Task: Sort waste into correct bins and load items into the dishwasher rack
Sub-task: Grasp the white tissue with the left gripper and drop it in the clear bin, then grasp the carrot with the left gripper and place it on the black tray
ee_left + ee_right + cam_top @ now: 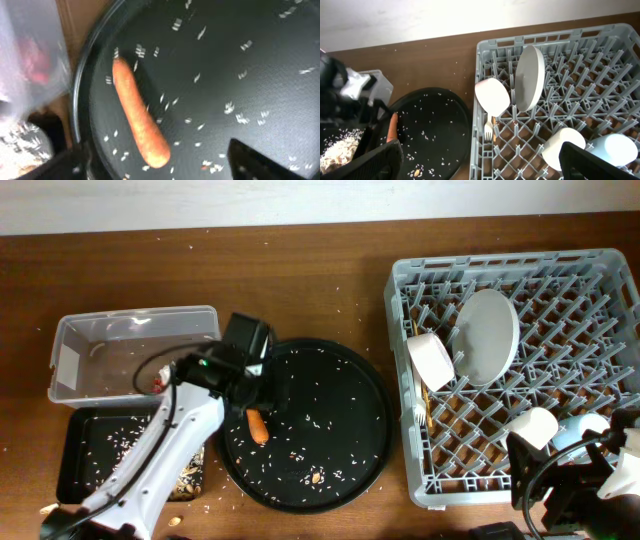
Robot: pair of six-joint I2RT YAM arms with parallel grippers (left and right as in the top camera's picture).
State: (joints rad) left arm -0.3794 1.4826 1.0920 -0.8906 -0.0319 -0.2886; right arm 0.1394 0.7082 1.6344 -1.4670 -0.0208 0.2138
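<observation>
An orange carrot (258,426) lies on the left part of the large round black tray (340,480), among loose white rice (310,420). My left gripper (258,402) hovers just over it, open. In the left wrist view the carrot (139,116) lies between the two fingers (160,169), untouched. The clear tub (120,330) holds a red wrapper (160,383). The shallow black rectangular tray (75,470) holds rice and scraps. The grey rack (520,270) holds the plate (487,335), white bowl (432,358) and two cups (535,427). My right gripper (482,167) is open and empty at the rack's front edge.
A white fork (488,131) stands in the rack's front left cells. Rice grains are scattered over the brown table (300,270). The tub and the rectangular tray sit close against the round tray's left side. A pale wall runs along the back.
</observation>
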